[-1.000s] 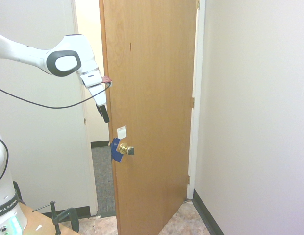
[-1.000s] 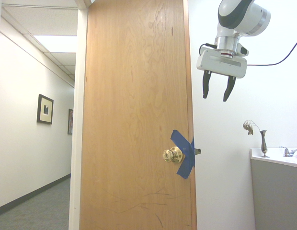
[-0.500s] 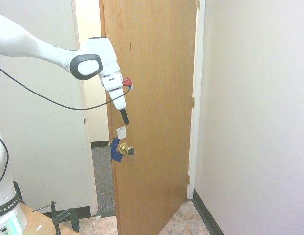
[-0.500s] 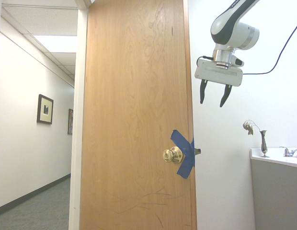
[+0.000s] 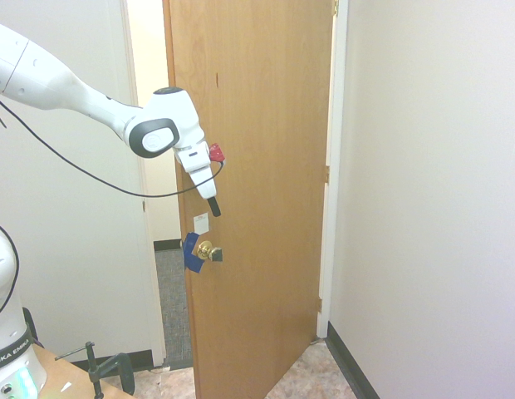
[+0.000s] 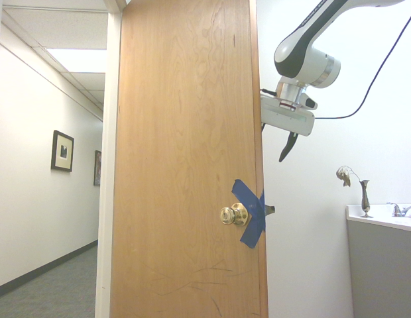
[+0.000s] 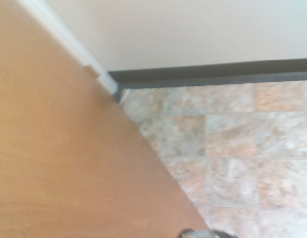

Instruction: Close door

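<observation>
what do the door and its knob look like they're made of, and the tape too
The door looks like wood or wood veneer with a smooth clear finish, given its tan color and visible grain. The knob seems to be polished brass or brass-plated metal, golden with bright highlights. The tape appears matte blue, perhaps painter's tape.

Your wooden door (image 5: pixel 257 166) stands partly open.
You can see its medium-brown face, round brass knob (image 5: pixel 209 252), blue tape (image 5: pixel 192 253) and white sticker (image 5: pixel 201 224).
</observation>
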Action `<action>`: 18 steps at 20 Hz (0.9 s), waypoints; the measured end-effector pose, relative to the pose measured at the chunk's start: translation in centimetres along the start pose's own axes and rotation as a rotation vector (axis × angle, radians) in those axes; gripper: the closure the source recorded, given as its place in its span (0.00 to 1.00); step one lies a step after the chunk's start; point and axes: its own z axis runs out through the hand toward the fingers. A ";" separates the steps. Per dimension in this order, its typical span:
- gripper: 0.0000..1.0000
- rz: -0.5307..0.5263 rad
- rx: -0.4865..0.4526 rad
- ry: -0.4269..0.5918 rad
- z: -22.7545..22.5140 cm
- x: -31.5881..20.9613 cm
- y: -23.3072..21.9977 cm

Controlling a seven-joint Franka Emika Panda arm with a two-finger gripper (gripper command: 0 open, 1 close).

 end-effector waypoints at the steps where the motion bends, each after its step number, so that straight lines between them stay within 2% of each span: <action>1: 0.00 -0.037 0.019 -0.001 0.6 -3.3 -1.3; 6: 0.00 -0.236 0.054 0.000 3.1 -25.0 -8.3; 8: 0.00 -0.263 0.047 0.013 3.0 -29.0 -10.3; 13: 0.00 -0.268 0.024 -0.012 2.4 -25.8 -10.7; 18: 0.00 -0.324 -0.051 -0.054 -1.2 -21.3 -4.6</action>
